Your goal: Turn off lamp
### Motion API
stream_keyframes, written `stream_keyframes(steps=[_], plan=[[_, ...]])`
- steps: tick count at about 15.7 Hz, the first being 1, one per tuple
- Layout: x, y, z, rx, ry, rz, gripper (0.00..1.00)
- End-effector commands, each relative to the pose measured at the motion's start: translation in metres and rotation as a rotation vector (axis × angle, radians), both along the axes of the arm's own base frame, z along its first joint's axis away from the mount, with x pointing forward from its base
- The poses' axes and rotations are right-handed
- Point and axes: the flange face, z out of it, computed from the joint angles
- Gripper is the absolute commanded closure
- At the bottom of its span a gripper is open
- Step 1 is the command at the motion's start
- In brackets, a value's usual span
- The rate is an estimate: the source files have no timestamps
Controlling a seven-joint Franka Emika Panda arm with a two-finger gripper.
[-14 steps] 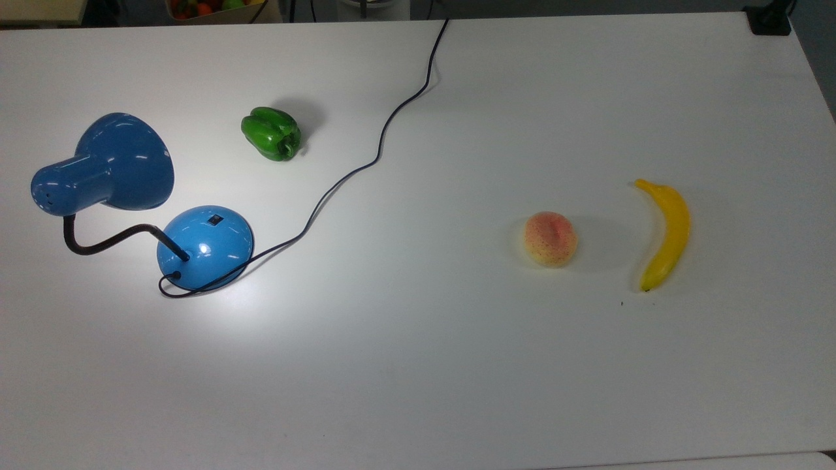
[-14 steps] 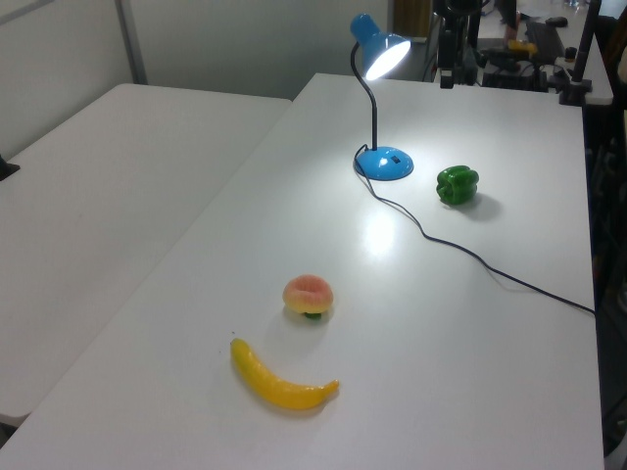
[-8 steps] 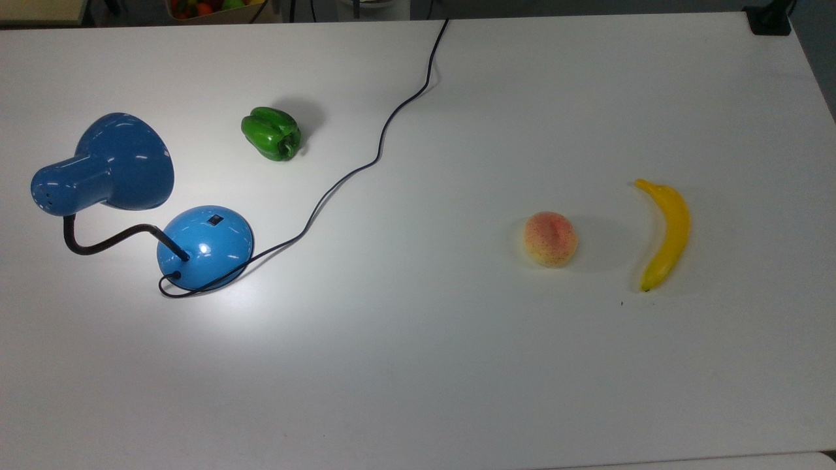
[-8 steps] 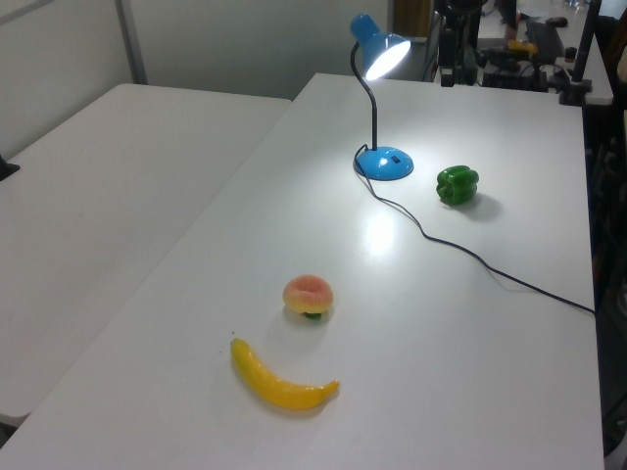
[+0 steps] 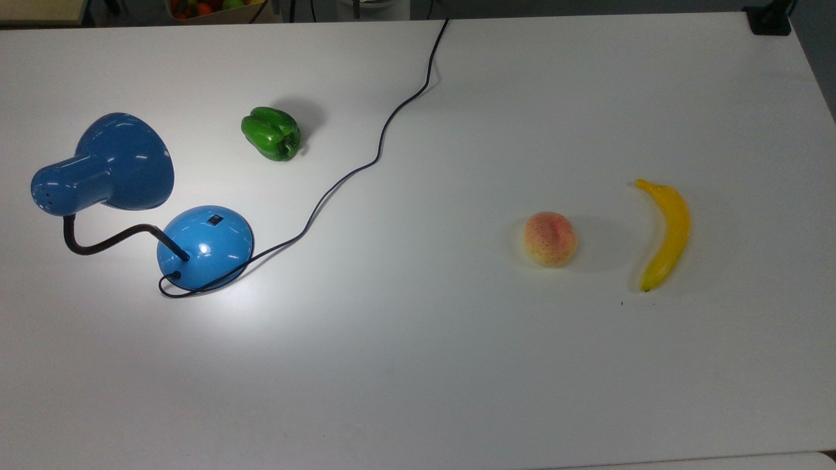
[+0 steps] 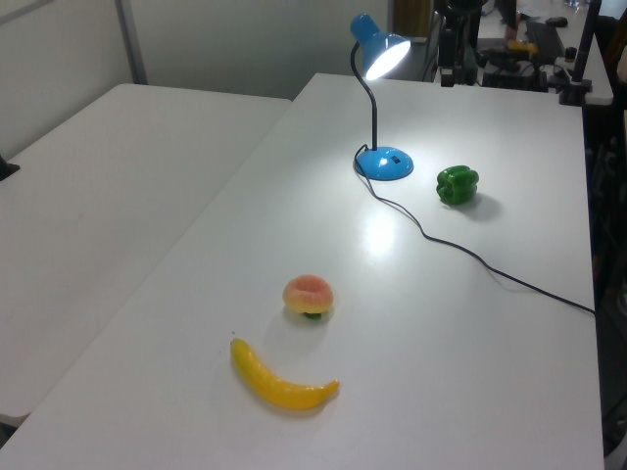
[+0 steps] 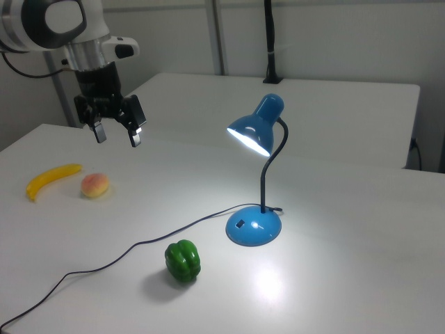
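Fingers spread wide, the gripper [image 7: 117, 134] hangs in the air, well apart from the lit glossy blue cone-shaded lamp [image 7: 254, 174].

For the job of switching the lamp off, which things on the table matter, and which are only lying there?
Part of the job:
- the lamp, lit
- its switch on the blue base
- the gripper, open, up in the air above the table, empty

Only lying there:
- green pepper
- peach
- banana
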Motion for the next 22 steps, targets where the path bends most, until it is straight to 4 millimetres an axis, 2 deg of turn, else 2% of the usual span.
stream_keyframes(steps=[1,2,3,7,8,9,16,18,22], plan=[[-0.002,-0.001,0.002,0.0,0.017,0.023,0.0],[-0.002,-0.002,0.002,0.0,0.017,0.021,0.01],[-0.002,-0.002,0.003,0.001,0.014,0.023,0.09],[-0.002,-0.003,0.002,0.001,0.016,0.023,0.81],[-0.003,-0.003,0.002,0.001,0.017,0.023,0.94],[-0.003,-0.003,0.001,0.001,0.019,0.023,1.0],[0.0,-0.003,0.0,0.001,0.004,0.024,1.0],[0.003,-0.013,-0.006,0.003,-0.01,0.003,1.0],[0.013,-0.035,-0.041,0.004,-0.032,-0.052,1.0]])
